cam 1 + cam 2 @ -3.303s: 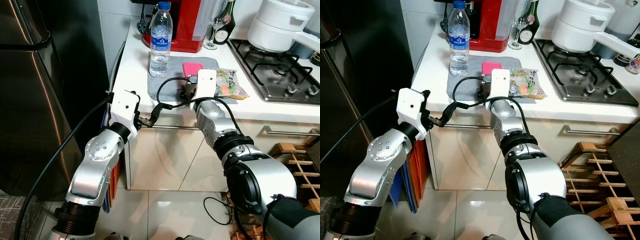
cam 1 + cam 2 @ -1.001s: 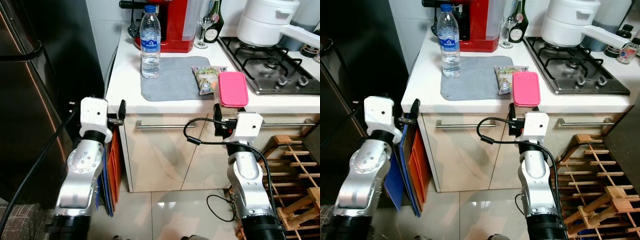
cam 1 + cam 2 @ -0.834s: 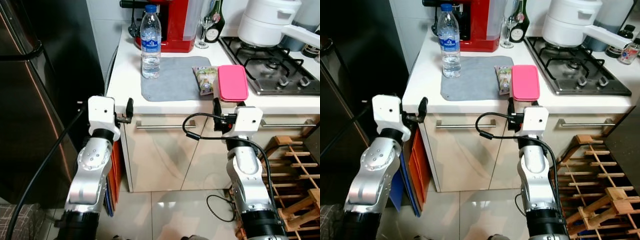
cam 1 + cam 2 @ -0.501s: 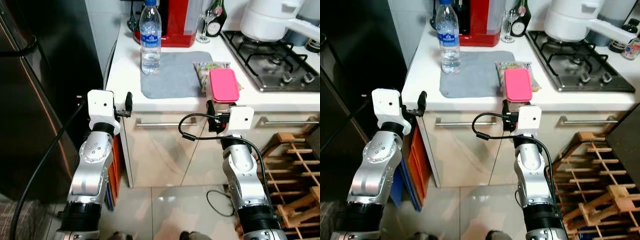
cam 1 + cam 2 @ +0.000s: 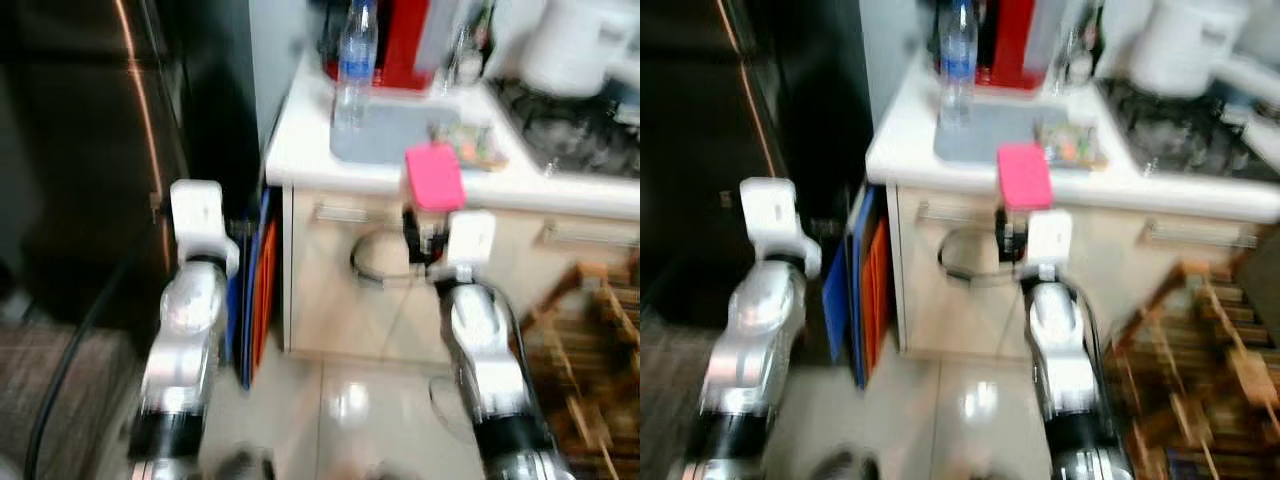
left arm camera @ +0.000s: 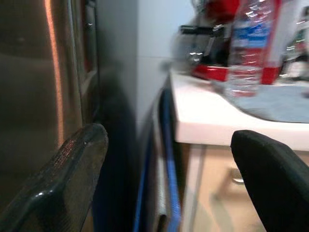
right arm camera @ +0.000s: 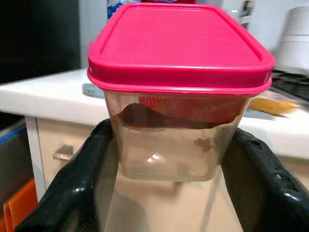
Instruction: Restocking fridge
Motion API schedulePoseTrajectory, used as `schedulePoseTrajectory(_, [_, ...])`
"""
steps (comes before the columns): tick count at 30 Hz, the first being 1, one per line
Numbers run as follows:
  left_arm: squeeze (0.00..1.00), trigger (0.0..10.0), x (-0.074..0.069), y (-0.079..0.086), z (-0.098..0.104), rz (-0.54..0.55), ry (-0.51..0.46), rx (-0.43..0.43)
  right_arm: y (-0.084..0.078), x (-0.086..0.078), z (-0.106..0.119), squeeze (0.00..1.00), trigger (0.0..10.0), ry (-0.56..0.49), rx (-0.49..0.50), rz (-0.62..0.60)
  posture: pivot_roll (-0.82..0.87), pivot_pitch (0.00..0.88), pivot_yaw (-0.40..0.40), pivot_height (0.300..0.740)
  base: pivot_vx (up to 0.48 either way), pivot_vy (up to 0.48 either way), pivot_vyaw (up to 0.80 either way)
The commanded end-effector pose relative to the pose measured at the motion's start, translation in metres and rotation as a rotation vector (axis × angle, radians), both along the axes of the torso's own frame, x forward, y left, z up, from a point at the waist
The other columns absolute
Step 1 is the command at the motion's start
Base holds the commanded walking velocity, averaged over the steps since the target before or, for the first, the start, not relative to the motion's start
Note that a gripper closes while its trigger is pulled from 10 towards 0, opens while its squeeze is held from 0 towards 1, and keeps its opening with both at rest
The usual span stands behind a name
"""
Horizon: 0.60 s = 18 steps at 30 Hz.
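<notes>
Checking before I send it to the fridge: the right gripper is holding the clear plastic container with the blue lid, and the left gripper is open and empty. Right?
Not quite: the lid is pink, not blue. The right wrist view shows the right gripper shut on the clear plastic container with the pink lid, one finger on each side. The rest stands: the left wrist view shows the left gripper open, with nothing between its fingers.
</notes>
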State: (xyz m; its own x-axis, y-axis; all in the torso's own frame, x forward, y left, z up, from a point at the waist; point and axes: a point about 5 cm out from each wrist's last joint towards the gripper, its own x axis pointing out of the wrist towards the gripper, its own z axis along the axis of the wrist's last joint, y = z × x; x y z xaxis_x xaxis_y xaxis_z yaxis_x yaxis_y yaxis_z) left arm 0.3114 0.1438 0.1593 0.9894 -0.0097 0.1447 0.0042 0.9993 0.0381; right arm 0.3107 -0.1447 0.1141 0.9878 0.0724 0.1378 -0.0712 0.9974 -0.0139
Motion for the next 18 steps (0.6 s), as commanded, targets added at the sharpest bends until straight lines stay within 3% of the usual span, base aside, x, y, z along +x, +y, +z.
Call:
schedulePoseTrajectory(1, [0.00, 10.0, -0.0001, -0.0021, -0.0008, -0.006, 0.003, 0.004, -0.0010, -0.0002, 0.0001, 0.00, 0.0, 0.005, 0.010, -0.003, -0.08, 0.000, -0.024, 0.740, -0.259, 0.000, 0.00])
schedulePoseTrajectory(18, [0.00, 10.0, -0.0060, -0.0091, -0.0045, -0.026, 0.001, 0.009, -0.0057, -0.0059, -0.0084, 0.00, 0.0, 0.035, -0.007, -0.003, -0.08, 0.000, -0.030, 0.740, -0.259, 0.000, 0.00])
